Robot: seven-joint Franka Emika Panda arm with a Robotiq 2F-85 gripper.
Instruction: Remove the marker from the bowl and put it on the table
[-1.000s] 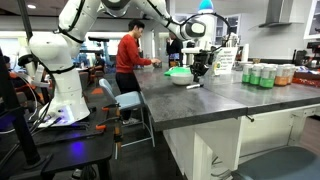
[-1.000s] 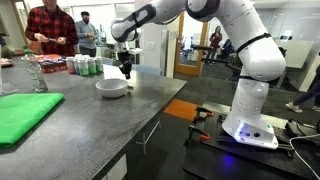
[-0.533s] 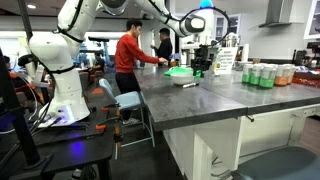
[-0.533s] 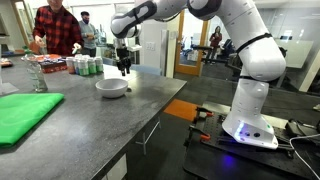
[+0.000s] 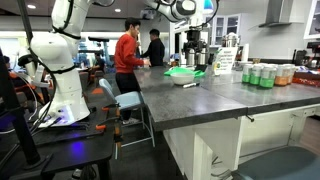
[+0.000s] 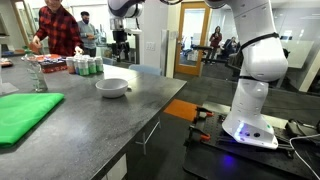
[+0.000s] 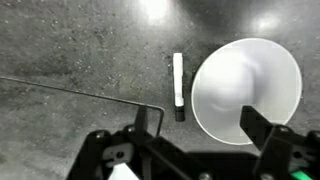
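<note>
In the wrist view the marker [image 7: 178, 85], a thin pale stick with a dark end, lies flat on the table [image 7: 70, 50] just left of the white bowl [image 7: 245, 90]. My gripper [image 7: 196, 117] hangs well above both, open, with nothing between its fingers. In an exterior view the marker [image 5: 190, 84] rests on the table [image 5: 230, 100] in front of the bowl [image 5: 180, 73], and the arm [image 5: 182, 9] is raised to the top edge. From the opposite side the bowl [image 6: 112, 88] stands empty on the table [image 6: 90, 115]; there I cannot make out the marker.
Drink cans [image 5: 265, 75] [image 6: 85, 66] stand behind the bowl. A green cloth [image 6: 25, 115] lies on the near table end. People [image 5: 125, 55] [image 6: 55, 30] stand at the far end. A thin dark line crosses the wrist view. The robot base [image 6: 250, 100] sits on the low bench.
The gripper was shut low beside the bowl; it has opened, left the marker lying on the table next to the bowl, and risen well above it.
</note>
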